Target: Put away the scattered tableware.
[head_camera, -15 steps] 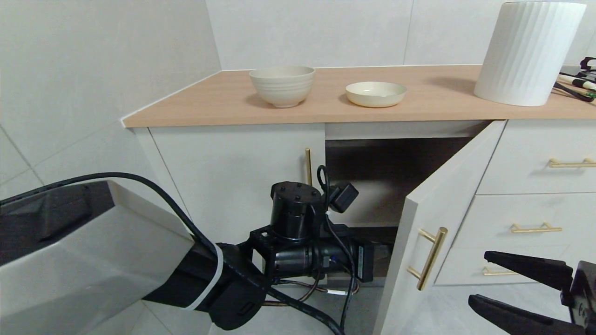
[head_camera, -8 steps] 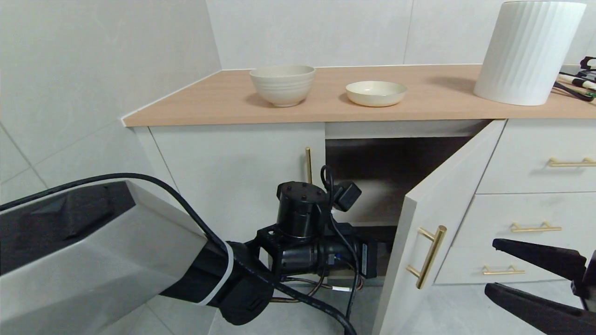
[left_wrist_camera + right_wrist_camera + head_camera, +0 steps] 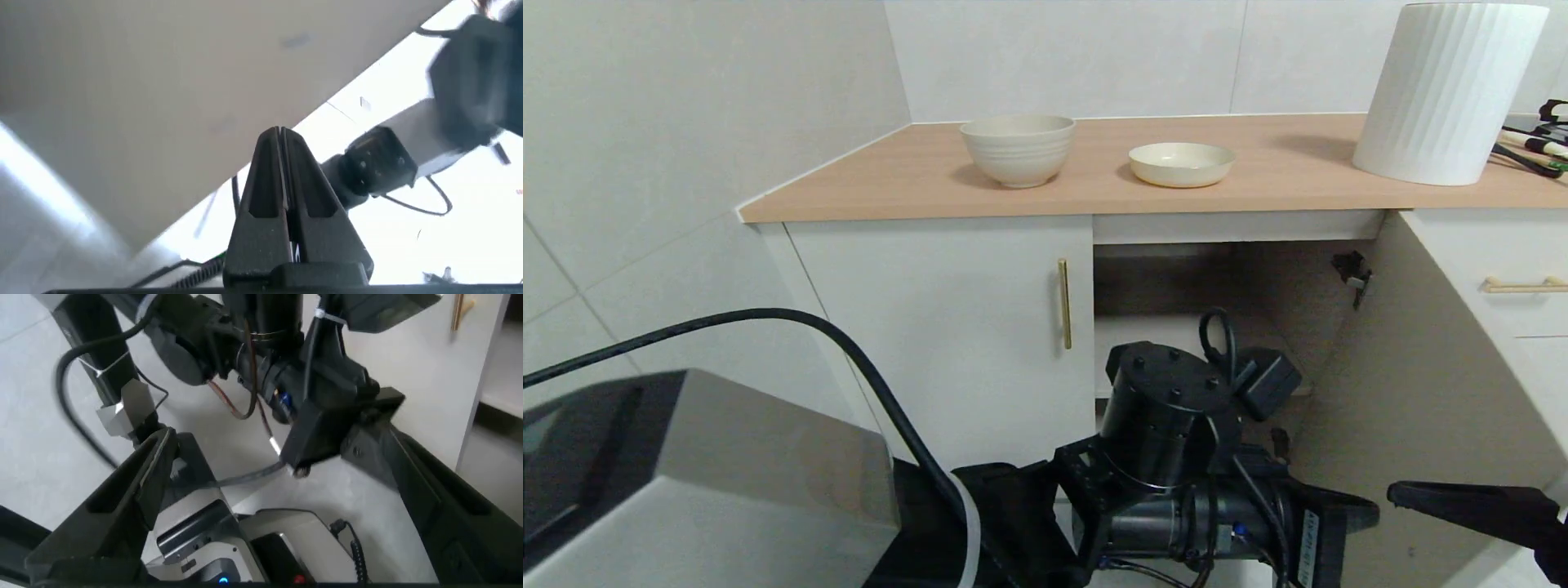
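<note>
A ribbed cream bowl (image 3: 1018, 149) and a shallow cream dish (image 3: 1181, 163) stand apart on the wooden countertop (image 3: 882, 192). Below them the right cabinet door (image 3: 1413, 392) stands wide open, its inner face showing. The left arm's wrist (image 3: 1176, 457) is low in front of the open cabinet (image 3: 1176, 286). My left gripper (image 3: 279, 139) is shut with nothing between its fingers, its tip close to the door's pale surface. My right gripper (image 3: 274, 437) is open and empty, low at the right, facing the left arm; one finger (image 3: 1478, 502) shows in the head view.
A tall ribbed white container (image 3: 1450, 94) stands at the back right of the counter, with pens (image 3: 1535, 147) beside it. The left cabinet door (image 3: 939, 327) with a gold handle (image 3: 1063, 304) is closed. Drawers with gold handles (image 3: 1523, 284) lie to the right. A wall bounds the left.
The right cabinet door has swung much wider open. The left arm has moved right with it. The right gripper has shifted right and lower.
</note>
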Available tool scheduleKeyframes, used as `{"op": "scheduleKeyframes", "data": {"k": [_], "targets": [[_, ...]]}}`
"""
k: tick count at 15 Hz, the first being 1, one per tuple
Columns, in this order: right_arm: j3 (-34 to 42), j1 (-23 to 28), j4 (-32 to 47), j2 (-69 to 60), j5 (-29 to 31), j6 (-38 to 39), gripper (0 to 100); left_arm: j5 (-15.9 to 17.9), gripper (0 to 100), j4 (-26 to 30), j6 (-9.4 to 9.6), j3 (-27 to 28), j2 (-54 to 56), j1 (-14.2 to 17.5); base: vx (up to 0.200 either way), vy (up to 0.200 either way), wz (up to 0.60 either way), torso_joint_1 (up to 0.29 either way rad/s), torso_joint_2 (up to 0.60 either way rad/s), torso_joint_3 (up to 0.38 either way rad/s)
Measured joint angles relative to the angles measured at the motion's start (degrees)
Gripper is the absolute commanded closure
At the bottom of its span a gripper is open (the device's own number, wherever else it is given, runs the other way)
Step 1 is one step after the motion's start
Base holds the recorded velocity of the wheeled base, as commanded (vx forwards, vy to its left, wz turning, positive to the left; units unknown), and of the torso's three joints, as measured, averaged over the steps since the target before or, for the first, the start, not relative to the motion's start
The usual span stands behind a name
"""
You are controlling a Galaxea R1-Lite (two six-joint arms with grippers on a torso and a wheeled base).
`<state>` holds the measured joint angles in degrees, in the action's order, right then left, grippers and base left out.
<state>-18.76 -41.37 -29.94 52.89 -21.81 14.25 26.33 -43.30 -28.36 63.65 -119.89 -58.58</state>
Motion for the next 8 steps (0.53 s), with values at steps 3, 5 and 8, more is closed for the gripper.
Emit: {"op": "scheduleKeyframes", "data": {"k": [3,5,8], "targets": [[0.0,0.0,0.1,0.1,0.4,0.1,0,-0.1,100,-2.2,-0.16,-3.8,1.8,2.6,0.0,0.0,0.0,0.0,0.0,0.0],[-0.6,0.1,0.3,1.6,2.2,0.1,0,-0.2,100,-4.9,-0.07,-7.8,3.9,6.2,0.0,0.0,0.0,0.0,0.0,0.0],[-3.0,0.3,0.2,7.7,5.6,0.1,0,-0.7,100,-6.0,0.24,-14.0,9.4,11.4,0.0,0.0,0.0,0.0,0.0,0.0]]}}
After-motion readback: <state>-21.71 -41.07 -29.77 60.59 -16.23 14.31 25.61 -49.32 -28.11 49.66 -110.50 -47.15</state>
